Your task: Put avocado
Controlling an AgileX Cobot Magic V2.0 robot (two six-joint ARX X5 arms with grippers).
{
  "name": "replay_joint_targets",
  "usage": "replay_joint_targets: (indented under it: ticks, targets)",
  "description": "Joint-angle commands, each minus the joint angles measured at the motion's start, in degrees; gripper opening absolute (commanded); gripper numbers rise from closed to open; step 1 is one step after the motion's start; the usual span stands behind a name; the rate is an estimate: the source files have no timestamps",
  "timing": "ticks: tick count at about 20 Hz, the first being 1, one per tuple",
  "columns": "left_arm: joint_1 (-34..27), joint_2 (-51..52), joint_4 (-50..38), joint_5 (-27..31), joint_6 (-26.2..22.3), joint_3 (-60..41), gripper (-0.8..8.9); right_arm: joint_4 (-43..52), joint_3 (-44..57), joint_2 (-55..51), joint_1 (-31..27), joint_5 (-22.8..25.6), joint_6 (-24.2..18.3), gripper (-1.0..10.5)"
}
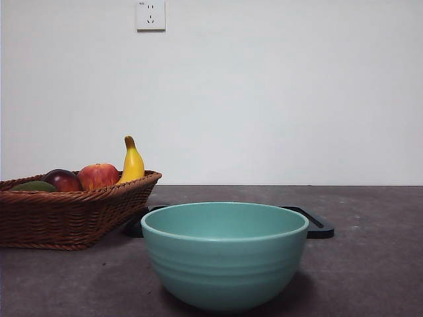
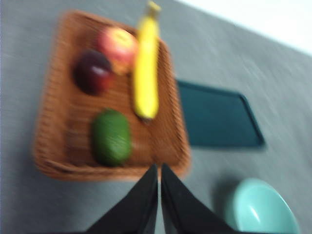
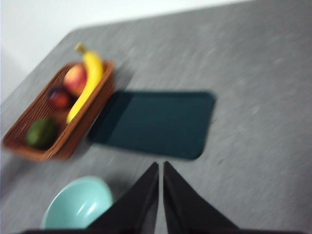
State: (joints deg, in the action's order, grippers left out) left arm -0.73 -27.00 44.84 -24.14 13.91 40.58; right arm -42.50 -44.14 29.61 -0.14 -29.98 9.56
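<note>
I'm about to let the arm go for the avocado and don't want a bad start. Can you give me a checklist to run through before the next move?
1. Avocado located: lying in the wicker basket, apart from the dark red fruit, apple and banana. Ok.
2. Top of the avocado uncovered: ok.
3. Left gripper ready to grasp: jaws shut, above the basket's edge. Not ok, open first.
4. Right gripper out of the way: shut, over the table near the dark tray. Ok.
5. Teal bowl and tray empty: tray ok; bowl's inside only partly seen, cannot tell.
</note>
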Motion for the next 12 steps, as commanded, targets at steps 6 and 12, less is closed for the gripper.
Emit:
replay_joint_targets:
  ticks: [6,12]
  targets:
    - [3.26,-7.17,16.55,-8.07,-9.70,9.84,0.09,-19.02,-13.68,11.98,11.28,-1.53,-12.00,0.1]
    - [3.80,-7.04,20.94,-8.02,-10.47,9.94,0.13,-21.79,-13.84,14.16,19.08,-1.53,-13.66,0.1]
